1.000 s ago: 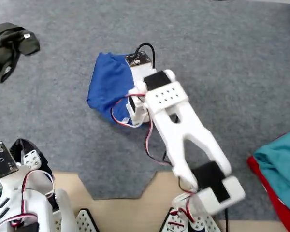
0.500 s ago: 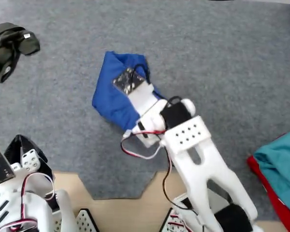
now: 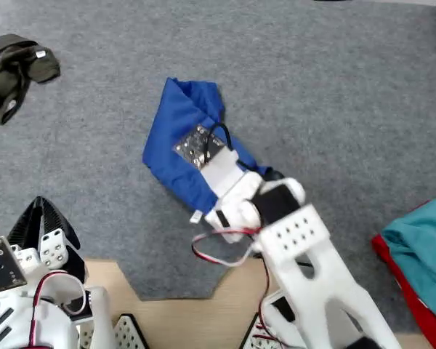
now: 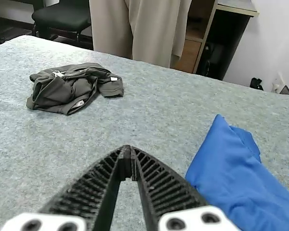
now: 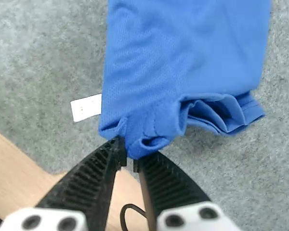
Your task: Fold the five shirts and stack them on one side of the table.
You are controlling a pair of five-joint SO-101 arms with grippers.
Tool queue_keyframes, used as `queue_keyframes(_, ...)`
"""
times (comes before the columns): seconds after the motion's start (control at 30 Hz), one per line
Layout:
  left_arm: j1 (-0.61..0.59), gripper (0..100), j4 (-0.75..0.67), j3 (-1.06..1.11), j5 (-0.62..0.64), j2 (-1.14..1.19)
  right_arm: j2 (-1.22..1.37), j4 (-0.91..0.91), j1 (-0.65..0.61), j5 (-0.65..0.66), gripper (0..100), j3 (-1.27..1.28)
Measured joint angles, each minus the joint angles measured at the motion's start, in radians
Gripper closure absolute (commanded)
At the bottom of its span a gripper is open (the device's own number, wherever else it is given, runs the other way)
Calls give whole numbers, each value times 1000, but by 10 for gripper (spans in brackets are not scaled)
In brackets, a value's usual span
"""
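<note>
- Blue shirt (image 3: pixel 182 142) (image 5: pixel 183 62): lies bunched and partly folded near the middle of the grey table cover (image 3: pixel 334 94), running diagonally from the centre toward the near edge. In the left wrist view its far corner (image 4: pixel 236 163) stands up slightly from the surface.
- White tag (image 5: pixel 85 107) (image 3: pixel 196 217): lies flat on the cover just beside the shirt's near hem.
- Right gripper (image 5: pixel 129 161): clamped on the near hem of the blue shirt, with a fold of cloth pinched between both fingers. The hem sits just beyond the wooden table edge (image 3: pixel 182 313).
- Right arm (image 3: pixel 298 240): extends from the near edge over the near end of the shirt.
- Left gripper (image 4: pixel 127 166) (image 3: pixel 38 200): fingers pressed together, nothing held. It sits at the near left corner, well apart from the blue shirt.
- Dark olive shirt (image 3: pixel 14 65) (image 4: pixel 72 86): crumpled at the far left of the table.
- Teal shirt (image 3: pixel 421 247): lies on top of a red shirt (image 3: pixel 414 298) at the right edge.
</note>
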Motion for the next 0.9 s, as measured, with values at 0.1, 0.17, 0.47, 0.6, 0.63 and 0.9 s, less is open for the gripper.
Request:
queue_keyframes(0.1, 0, 981, 0, -3, 0, 0, -80, 17, -46, 0, 992, 57)
queue_keyframes(0.17, 0, 981, 0, -3, 0, 0, -140, 51, -94, 0, 993, 89)
queue_keyframes(0.47, 0, 981, 0, -5, 0, 0, -446, 233, -321, 84, 993, 112)
queue_keyframes(0.6, 0, 981, 2, -5, 0, 0, -517, 222, -328, 84, 992, 155)
queue_keyframes(0.63, 0, 981, 9, -5, 0, 0, -529, 215, -328, 84, 992, 166)
queue_keyframes(0.9, 0, 981, 152, 9, 0, 0, -631, 157, -328, 84, 992, 226)
